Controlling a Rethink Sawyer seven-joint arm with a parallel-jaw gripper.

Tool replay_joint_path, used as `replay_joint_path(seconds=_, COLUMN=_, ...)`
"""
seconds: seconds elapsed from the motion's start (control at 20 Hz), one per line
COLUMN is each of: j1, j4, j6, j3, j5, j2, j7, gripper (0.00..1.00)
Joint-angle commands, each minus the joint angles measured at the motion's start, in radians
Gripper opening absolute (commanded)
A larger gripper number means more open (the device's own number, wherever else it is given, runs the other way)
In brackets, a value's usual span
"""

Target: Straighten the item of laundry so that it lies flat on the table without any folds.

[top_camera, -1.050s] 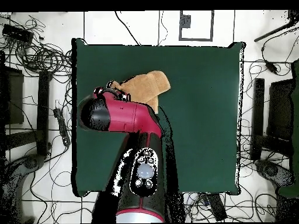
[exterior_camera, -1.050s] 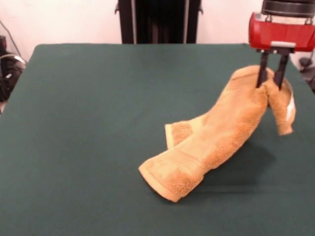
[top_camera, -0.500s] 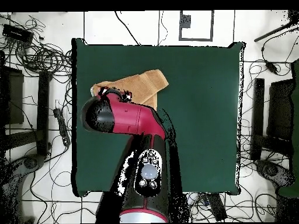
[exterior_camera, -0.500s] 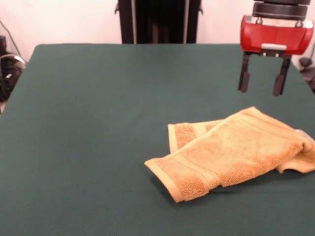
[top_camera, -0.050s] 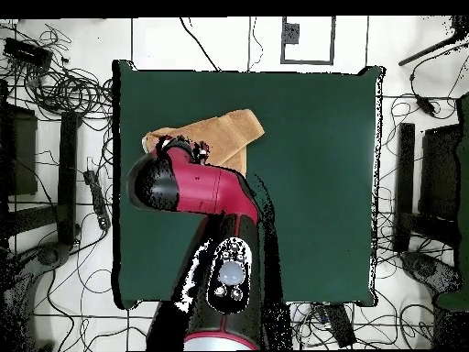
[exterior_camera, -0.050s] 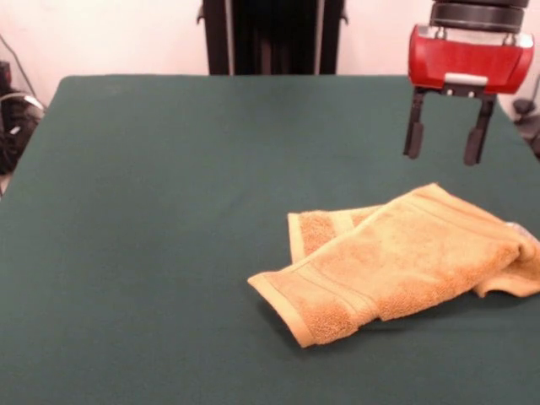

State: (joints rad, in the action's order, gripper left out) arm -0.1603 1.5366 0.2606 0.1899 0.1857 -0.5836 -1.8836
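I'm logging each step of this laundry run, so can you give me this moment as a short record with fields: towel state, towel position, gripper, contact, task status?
towel state: the towel lies folded over itself, a lower layer showing beneath the top one
towel position: on the table, toward the right edge in the front view
gripper: the gripper is open and empty, hanging above the towel's far end
contact: none, gripper and towel are apart
task status: not flat yet, folds remain

Pale wall [exterior_camera, -0.050s: 118, 38] behind my red gripper body, with a dark upright post [exterior_camera, -0.050s: 272, 35] off to its side. Overhead shows white floor [top_camera, -0.050s: 55, 302] all round, strewn with black cables [top_camera, -0.050s: 69, 87] and dark equipment [top_camera, -0.050s: 18, 151].
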Motion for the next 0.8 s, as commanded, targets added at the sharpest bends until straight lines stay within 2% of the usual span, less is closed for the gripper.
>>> replay_joint_path(seconds=0.05, j1=-0.031, j4=0.068, j6=-0.021, j3=-0.016, j5=0.048, j2=0.102, j7=-0.254, gripper=1.00)
replay_joint_path(seconds=0.3, j1=-0.041, j4=0.051, j6=-0.034, j3=0.007, j5=0.049, j2=0.124, j7=-0.254, gripper=1.00)
replay_joint_path(seconds=0.8, j1=0.012, j4=0.032, j6=-0.110, j3=-0.012, j5=0.026, j2=0.168, j7=-0.207, gripper=1.00)
